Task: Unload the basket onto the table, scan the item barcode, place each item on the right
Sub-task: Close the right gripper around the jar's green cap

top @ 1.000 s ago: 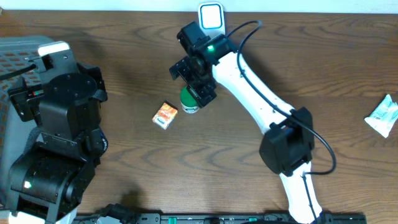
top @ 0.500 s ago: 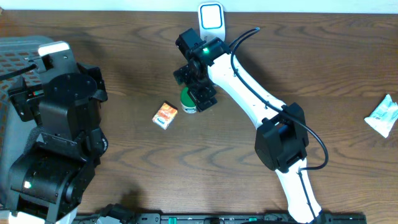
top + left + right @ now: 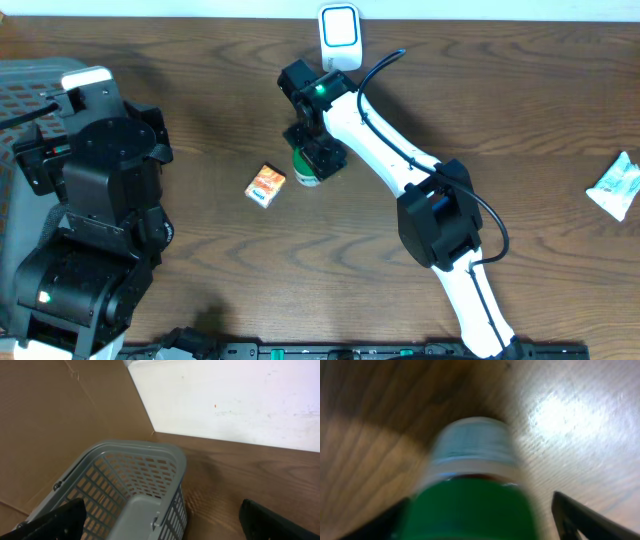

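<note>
Right now the right gripper [image 3: 479, 502] is hanging over the green bottle [image 3: 305, 173], near the middle of the brown wooden table [image 3: 520, 120]. Its two dark fingers [image 3: 575, 517] are standing one on each side of the bottle. The jaws are partly open. A thin strip of table is showing between the bottle and one finger, so the gripper is not squeezing it. On the other side the picture is too blurry to tell if the finger is touching.

In the right wrist view the bottle is looking green at the near end and white at the far end. It is sitting on the table near the white scanner [image 3: 338, 25], on the robot's side of it. The scanner is standing at the far edge of the table. A small orange box [image 3: 266, 185] is lying just beside the bottle, on its left. A white packet [image 3: 615, 187] is lying far off by the right edge.

The left gripper [image 3: 162, 510] is hanging wide open and is holding nothing. It is sitting at the left side of the table, well apart from the bottle. Its camera is looking down at a grey basket [image 3: 135, 460] with holes in its walls. Brown cardboard [image 3: 60, 420] is standing behind the basket, next to a white wall [image 3: 240, 400].
</note>
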You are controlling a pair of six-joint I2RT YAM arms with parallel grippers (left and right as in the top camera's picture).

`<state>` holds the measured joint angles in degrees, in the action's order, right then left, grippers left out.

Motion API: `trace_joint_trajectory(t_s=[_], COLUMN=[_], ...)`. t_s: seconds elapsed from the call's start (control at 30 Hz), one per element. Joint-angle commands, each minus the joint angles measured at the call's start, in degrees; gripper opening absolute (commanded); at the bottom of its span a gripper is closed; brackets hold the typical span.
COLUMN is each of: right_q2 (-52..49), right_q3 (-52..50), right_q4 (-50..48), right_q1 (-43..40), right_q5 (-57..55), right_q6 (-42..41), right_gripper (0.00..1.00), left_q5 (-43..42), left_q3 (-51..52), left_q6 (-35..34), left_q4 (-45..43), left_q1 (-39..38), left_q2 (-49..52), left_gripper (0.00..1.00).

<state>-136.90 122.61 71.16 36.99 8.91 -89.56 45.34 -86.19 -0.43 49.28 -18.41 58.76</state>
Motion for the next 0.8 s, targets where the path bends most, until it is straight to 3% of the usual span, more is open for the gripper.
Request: trace_joint_trajectory(t_s=[0.0,0.17,0.3,0.33,0.37,0.47,0.57,0.63,0.77], right_q2=[-0.37,-0.35,-0.35,-0.35,-0.35,-0.24,0.00,0.63,2.75], right_q3=[0.04,0.07,0.07,0.07,0.07,0.11,1.11,2.14,4.83], right_q4=[1.57,2.60,4.22,4.24,4.42,6.99,10.69,13.03,16.61], right_q1=[0.48,-0.59,-2.29,-2.89,-3.28,-4.83,-6.69,-7.80,-8.96], right_q5=[-1.79,-0.11,0.81,0.85,0.85,-0.04,-0.52,-0.24,0.31], right_q6=[8.44,26.91,47.19,54.31,59.71,72.11,73.94,73.02,69.66], right_gripper=[0.65,0.57,0.64,0.75,0.77,0.79,0.88,0.99,0.99], left_q5=[0.17,0.17,0.17,0.17,0.17,0.17,0.17,0.17,0.17], left_q3=[-0.28,-0.28,-0.28,-0.28,-0.28,-0.28,-0.28,-0.28,-0.28], left_q6=[-0.72,-0.72,-0.72,-0.72,-0.72,-0.72,-0.72,-0.72,-0.72], left_q4=[-0.02,-0.02,0.00,0.00,-0.02,0.00,-0.02,-0.02,-0.02], left_q1=[0.24,0.24,0.24,0.24,0.24,0.24,0.24,0.24,0.24], left_q2=[-0.04,-0.04,-0.04,-0.04,-0.04,-0.02,-0.04,-0.04,-0.04], left_gripper=[0.98,0.98,0.98,0.98,0.98,0.98,0.98,0.98,0.98])
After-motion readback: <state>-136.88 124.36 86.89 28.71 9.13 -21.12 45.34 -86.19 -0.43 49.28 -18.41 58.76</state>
